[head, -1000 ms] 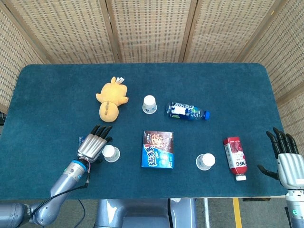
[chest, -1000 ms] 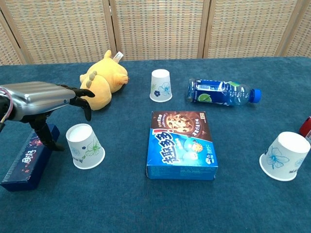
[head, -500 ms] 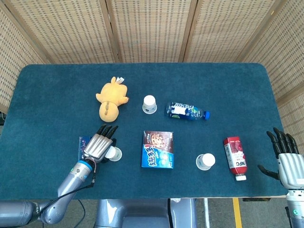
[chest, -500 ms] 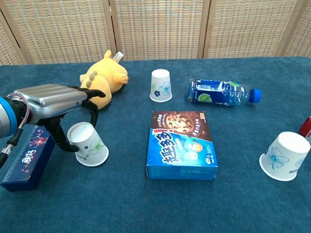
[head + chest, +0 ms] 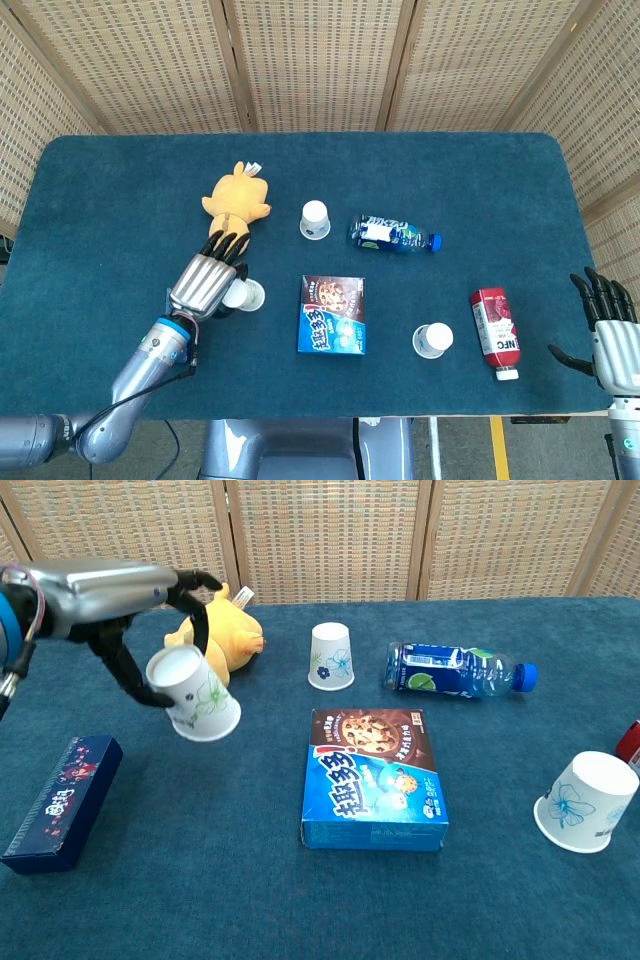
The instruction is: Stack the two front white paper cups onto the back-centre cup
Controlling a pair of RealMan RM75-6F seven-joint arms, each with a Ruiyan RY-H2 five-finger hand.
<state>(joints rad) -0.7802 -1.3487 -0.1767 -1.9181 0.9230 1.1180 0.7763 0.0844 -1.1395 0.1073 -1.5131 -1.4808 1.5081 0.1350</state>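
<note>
Progress, finally: half a second ago our left hand [image 5: 120, 595] was only closing round the front-left cup [image 5: 197, 693] on the table, now we've got it pinched, lifted and tilted. Back-centre cup [image 5: 331, 656] sits behind the cookie box [image 5: 375, 778]; right hand [image 5: 610, 335] hangs open, empty.

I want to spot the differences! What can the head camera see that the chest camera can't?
Only the head view shows the right hand, open by the table's edge, and the whole red bottle. Only the chest view shows the dark blue box uncovered and the cups' flower prints. Both show the left hand holding a lifted cup, the back-centre cup, the front right cup, the yellow plush, the cookie box and the blue bottle.
</note>
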